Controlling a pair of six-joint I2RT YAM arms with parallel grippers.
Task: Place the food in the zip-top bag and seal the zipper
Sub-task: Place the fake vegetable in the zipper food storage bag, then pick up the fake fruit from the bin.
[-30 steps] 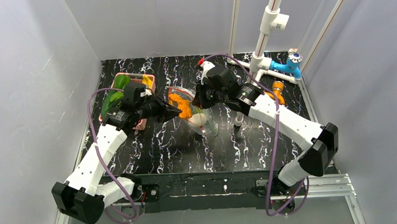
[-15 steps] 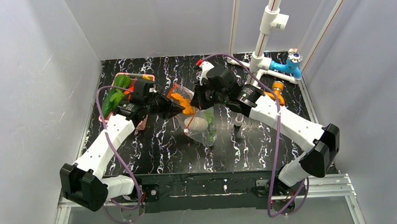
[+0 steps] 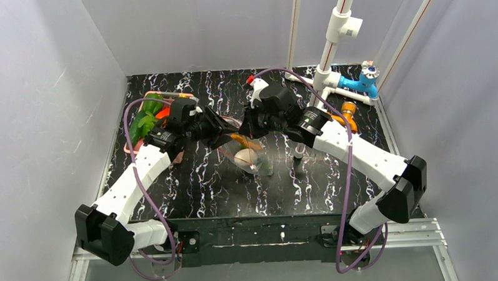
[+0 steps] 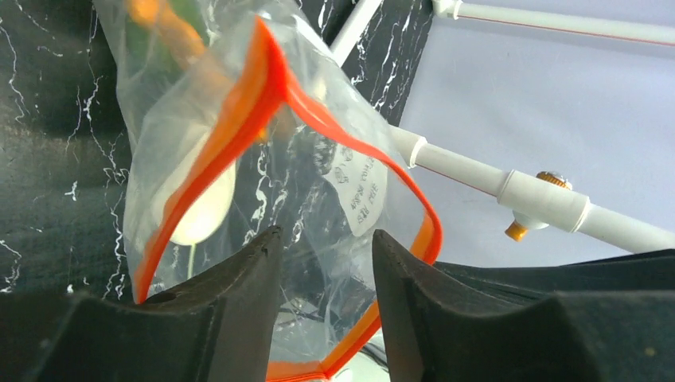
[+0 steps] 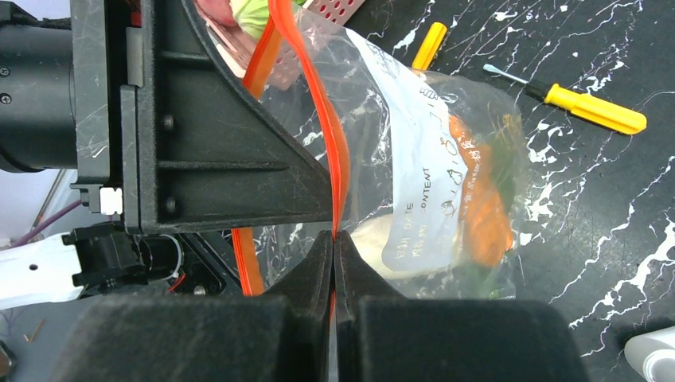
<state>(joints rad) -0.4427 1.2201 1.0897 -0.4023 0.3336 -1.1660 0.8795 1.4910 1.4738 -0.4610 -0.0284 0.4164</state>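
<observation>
My right claw (image 5: 334,239) is pinched fully closed on the zipper (image 5: 318,103), the orange-red strip along the mouth of the zip-top bag (image 5: 414,159). The clear bag hangs from that pinch, just ahead of and below the claw.

My left claw (image 4: 325,235) faces it from the other side. Its 2 fingers stand part-way apart with nothing between them, and the bag's open mouth sits directly in front of the tips. The 2 sides of the zipper bow away from each other there, so the mouth gapes.

Inside the bag, below both claws, I can make out a short, oval white piece (image 4: 203,207), an orange piece (image 5: 477,199) and a patch of dark green that is too blurred to name.

Behind my left claw, on its outer side, is the pink basket (image 3: 163,95), with green produce (image 3: 147,116) in it. Past the bag from my right claw, a yellow-handled screwdriver (image 5: 593,107) lies on the table.

I judge the task partly done: several foods are bagged, at least the green produce remains outside, and the zipper is not yet sealed.
</observation>
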